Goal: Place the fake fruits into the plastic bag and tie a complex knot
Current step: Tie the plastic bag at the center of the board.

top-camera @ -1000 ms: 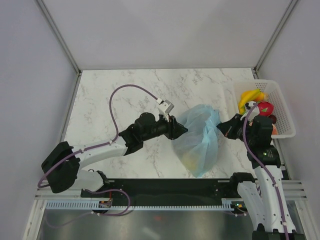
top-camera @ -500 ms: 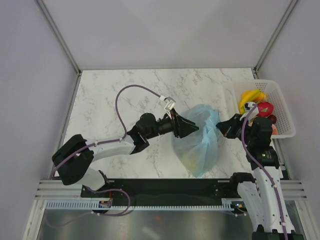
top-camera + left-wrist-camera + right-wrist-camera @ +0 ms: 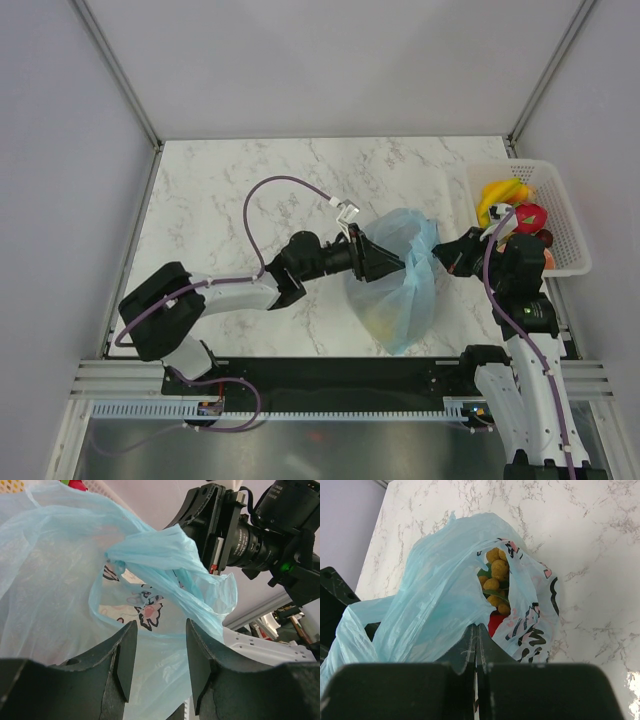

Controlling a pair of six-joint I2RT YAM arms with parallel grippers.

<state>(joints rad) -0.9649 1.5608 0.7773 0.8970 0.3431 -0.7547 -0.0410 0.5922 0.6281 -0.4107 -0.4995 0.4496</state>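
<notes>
The light-blue plastic bag (image 3: 402, 285) lies on the marble table between my two grippers. My right gripper (image 3: 476, 626) is shut on the bag's rim and holds the mouth up; it also shows in the top view (image 3: 448, 258). Inside the bag I see the tan round cluster (image 3: 494, 574) and something red (image 3: 495, 622). My left gripper (image 3: 160, 630) is open at the bag's left side (image 3: 385, 262), its fingers (image 3: 125, 655) apart with a twisted handle loop (image 3: 165, 555) and the doodle panel (image 3: 142, 612) just ahead. Yellow bananas (image 3: 500, 195) and a red fruit (image 3: 532, 216) lie in the basket.
The white mesh basket (image 3: 560, 225) stands at the table's right edge, close behind the right arm. The right arm's wrist camera (image 3: 250, 535) looms close in the left wrist view. Grey walls enclose the table on three sides.
My left arm has reached further right, bringing its open gripper up against the bag's left side. The right gripper and the bag's held rim have stayed put.
</notes>
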